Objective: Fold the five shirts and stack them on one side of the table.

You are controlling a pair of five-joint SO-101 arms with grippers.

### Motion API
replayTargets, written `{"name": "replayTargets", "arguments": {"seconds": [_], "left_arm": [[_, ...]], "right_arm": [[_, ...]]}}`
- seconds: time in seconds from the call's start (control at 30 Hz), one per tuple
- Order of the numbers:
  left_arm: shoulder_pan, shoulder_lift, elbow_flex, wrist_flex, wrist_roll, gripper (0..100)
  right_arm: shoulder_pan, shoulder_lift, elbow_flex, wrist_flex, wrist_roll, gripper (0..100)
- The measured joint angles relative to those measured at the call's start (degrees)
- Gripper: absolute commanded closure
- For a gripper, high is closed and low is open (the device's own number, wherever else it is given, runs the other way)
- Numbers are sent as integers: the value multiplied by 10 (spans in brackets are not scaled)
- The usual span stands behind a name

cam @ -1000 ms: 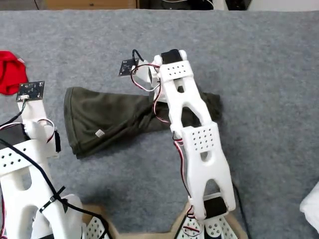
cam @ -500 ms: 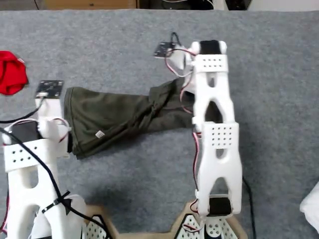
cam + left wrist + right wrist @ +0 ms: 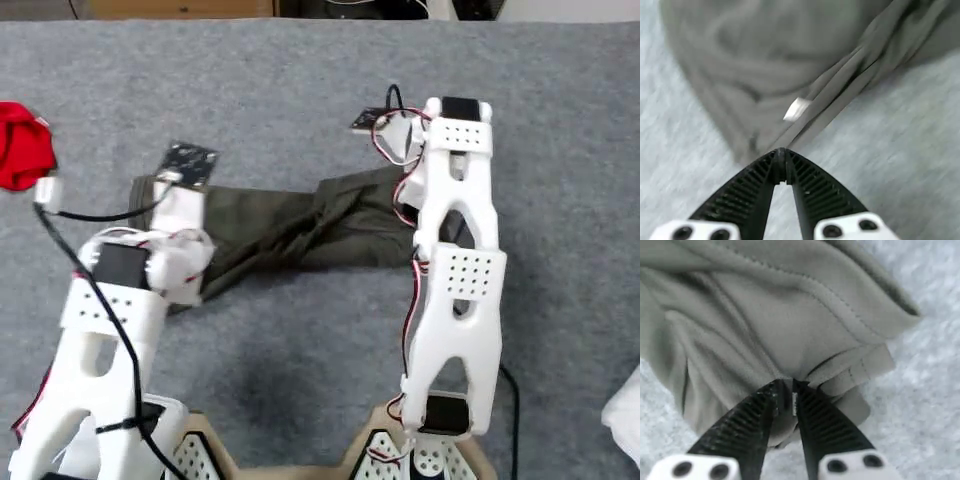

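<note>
Your right pincer (image 3: 785, 388), clamped on the olive shirt (image 3: 262, 218), has dragged it rightward; your left pincer (image 3: 780, 154) is closed at its hem, and nothing is folded yet.

one olive shirt (image 3: 270, 215) lies on the one grey table (image 3: 560, 150), and it carries one small white label (image 3: 797, 108). one red cloth bundle (image 3: 22, 145) sits at a table edge. one white object (image 3: 625, 410) shows at the opposite edge, too cut off to name. that makes one shirt plainly seen and three soft items at most.

there are two white arms, the left arm (image 3: 105, 330) and the right arm (image 3: 455, 290). there are two grippers, the left gripper (image 3: 780, 167) and the right gripper (image 3: 788, 397). each has two black ribbed fingers (image 3: 815, 192), four in all. both pairs are closed tip to tip, and one pair, the right, has shirt cloth pinched between. two small dark boards (image 3: 190, 157) show, one at each wrist.
</note>
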Motion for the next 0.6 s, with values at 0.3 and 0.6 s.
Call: {"name": "replayTargets", "arguments": {"seconds": [0.3, 0.6], "left_arm": [[130, 114, 66, -257, 106, 981], [134, 405, -121, -255, 152, 981]], "right_arm": [[9, -157, 204, -3, 0, 951], [9, -321, 474, -136, 0, 948]]}}
